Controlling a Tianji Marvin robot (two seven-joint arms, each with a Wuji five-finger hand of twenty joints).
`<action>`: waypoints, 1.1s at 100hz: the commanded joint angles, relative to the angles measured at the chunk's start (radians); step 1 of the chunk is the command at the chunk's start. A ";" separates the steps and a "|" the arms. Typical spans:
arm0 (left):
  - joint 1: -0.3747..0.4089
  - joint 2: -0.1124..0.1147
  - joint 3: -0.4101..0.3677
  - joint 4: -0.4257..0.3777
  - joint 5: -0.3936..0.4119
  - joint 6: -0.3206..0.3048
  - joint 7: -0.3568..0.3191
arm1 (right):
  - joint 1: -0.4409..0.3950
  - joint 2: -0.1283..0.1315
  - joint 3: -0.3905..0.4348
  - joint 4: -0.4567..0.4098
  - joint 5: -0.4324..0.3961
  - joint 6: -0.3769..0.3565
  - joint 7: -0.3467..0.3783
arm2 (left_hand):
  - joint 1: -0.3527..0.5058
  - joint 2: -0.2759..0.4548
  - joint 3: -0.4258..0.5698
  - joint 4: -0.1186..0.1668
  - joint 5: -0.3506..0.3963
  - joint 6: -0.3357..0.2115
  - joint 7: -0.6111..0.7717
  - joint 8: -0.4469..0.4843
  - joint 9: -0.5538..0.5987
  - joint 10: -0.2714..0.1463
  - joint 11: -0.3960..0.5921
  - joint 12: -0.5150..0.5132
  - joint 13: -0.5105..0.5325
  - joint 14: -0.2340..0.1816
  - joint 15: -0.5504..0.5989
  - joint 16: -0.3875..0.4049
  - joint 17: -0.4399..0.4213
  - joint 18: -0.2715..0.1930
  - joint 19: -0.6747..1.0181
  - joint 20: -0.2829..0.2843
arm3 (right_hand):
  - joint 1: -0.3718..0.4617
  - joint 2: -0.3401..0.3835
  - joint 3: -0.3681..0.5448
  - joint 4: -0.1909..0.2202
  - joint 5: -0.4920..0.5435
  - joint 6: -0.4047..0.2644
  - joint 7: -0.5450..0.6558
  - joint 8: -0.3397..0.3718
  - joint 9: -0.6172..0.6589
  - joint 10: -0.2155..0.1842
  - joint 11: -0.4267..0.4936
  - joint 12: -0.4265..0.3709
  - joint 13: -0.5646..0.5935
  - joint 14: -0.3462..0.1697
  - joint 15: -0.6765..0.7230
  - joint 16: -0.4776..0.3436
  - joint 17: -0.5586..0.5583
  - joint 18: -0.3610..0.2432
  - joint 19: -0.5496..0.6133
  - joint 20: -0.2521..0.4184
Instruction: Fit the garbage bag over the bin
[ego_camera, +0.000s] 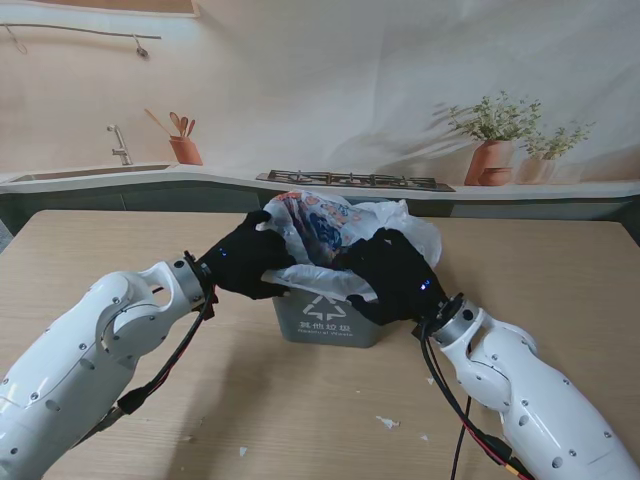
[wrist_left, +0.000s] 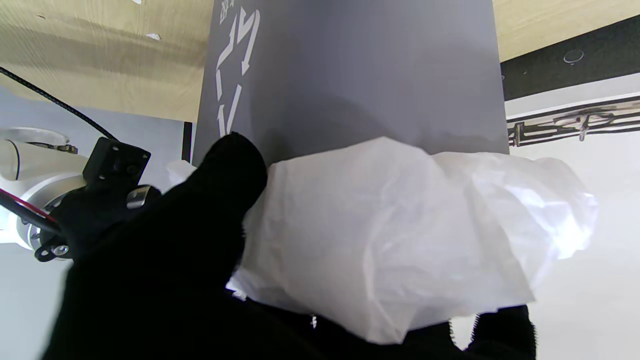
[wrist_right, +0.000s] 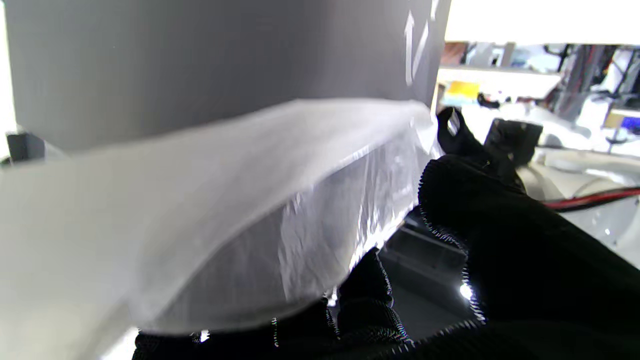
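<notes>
A small grey bin (ego_camera: 326, 320) with a white recycling mark stands mid-table. A thin white garbage bag (ego_camera: 385, 222) lies bunched over its mouth, with colourful crumpled stuff showing inside. My left hand (ego_camera: 243, 258), in a black glove, is shut on the bag at the bin's left rim. My right hand (ego_camera: 397, 276) is opening at the bag at the right rim. In the left wrist view the bag (wrist_left: 395, 235) hangs over the grey bin wall (wrist_left: 350, 70) beside my gloved hand (wrist_left: 165, 260). In the right wrist view the bag (wrist_right: 200, 200) drapes over the bin wall (wrist_right: 200, 55) by my hand (wrist_right: 500, 260).
Small white scraps (ego_camera: 387, 422) lie on the wooden table (ego_camera: 560, 270) nearer to me. Behind the table runs a printed kitchen backdrop with a sink (ego_camera: 120, 150), a stove (ego_camera: 355, 180) and potted plants (ego_camera: 495, 140). Cables (ego_camera: 450, 400) trail from both wrists.
</notes>
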 joint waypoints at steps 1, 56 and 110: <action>0.006 -0.002 0.009 0.010 0.010 0.001 -0.021 | -0.012 0.000 0.014 -0.018 -0.017 0.003 0.022 | 0.040 0.001 0.017 -0.049 0.059 -0.097 0.064 0.036 0.022 -0.042 -0.008 0.019 0.022 -0.027 0.016 0.019 0.023 0.011 0.130 0.013 | -0.014 0.032 -0.012 0.044 -0.034 0.035 -0.008 0.013 -0.039 0.018 -0.010 -0.005 -0.034 0.001 -0.014 -0.009 -0.025 -0.010 -0.024 -0.017; -0.002 0.001 0.023 0.004 0.016 0.007 -0.043 | -0.055 -0.004 0.062 -0.139 -0.091 -0.063 -0.255 | 0.059 0.045 0.000 -0.052 0.029 -0.106 0.065 0.163 0.017 -0.054 -0.027 0.073 0.024 -0.052 0.022 0.023 0.019 0.006 0.131 0.012 | -0.007 0.075 -0.019 0.055 0.149 0.005 0.045 0.006 0.244 -0.054 0.097 0.068 0.231 -0.037 0.132 0.036 0.192 -0.013 0.149 0.071; 0.002 0.003 0.019 0.009 0.037 -0.002 -0.033 | 0.007 -0.025 0.187 -0.234 0.091 0.093 0.277 | 0.067 0.053 -0.021 -0.055 0.021 -0.112 0.060 0.185 0.010 -0.056 -0.028 0.079 0.044 -0.056 0.037 0.031 0.018 0.008 0.138 0.016 | -0.174 0.100 -0.289 0.070 -0.051 0.173 -0.268 -0.153 -0.175 0.075 -0.287 -0.140 -0.212 0.021 -0.369 -0.187 -0.070 0.008 -0.246 -0.033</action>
